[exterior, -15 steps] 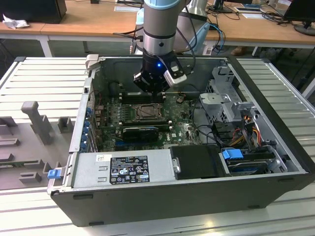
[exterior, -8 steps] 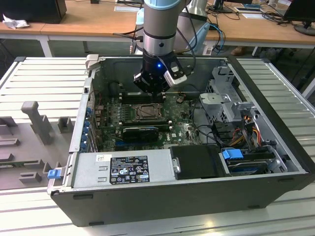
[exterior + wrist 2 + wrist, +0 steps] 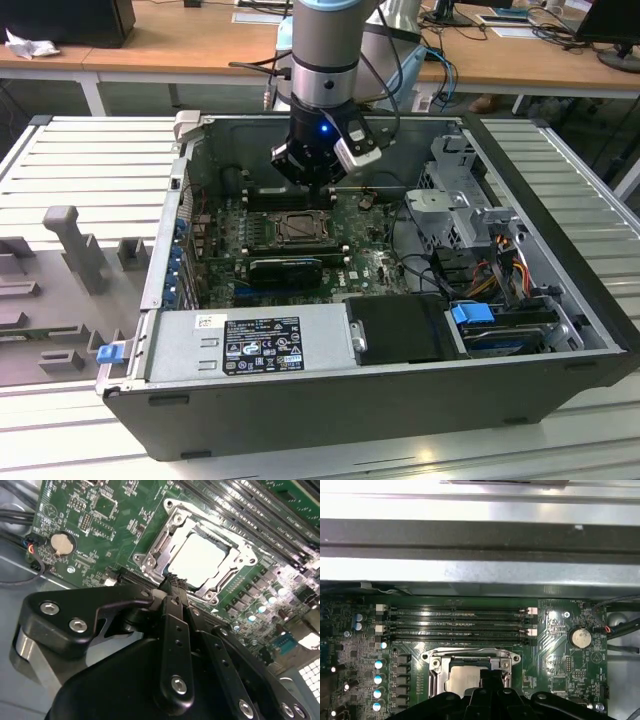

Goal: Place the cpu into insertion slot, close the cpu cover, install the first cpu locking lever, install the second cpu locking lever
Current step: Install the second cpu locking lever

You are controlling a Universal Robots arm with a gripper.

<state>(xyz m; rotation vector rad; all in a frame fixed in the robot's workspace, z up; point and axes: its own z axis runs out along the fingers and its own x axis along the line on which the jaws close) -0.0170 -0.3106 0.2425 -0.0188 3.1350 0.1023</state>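
Note:
The cpu (image 3: 200, 557) lies flat in the insertion slot (image 3: 298, 228), its pale metal face catching the light. The silver cpu cover (image 3: 150, 555) lies down around it as a frame, with the chip showing through its cut-out centre. My gripper (image 3: 172, 582) hangs just above the slot's edge, shut with nothing between its fingers. In the first wrist view the cpu (image 3: 462, 680) and cpu cover (image 3: 470, 655) sit right beyond the gripper (image 3: 487, 676). In the exterior view the gripper (image 3: 305, 183) hovers over the green board inside the open computer case.
Long black memory slots (image 3: 457, 622) run beside the socket. A round coin battery (image 3: 580, 638) sits on the board. The case wall (image 3: 190, 200), drive cage (image 3: 460, 200), power supply (image 3: 250, 345) and loose cables (image 3: 500, 260) surround the board.

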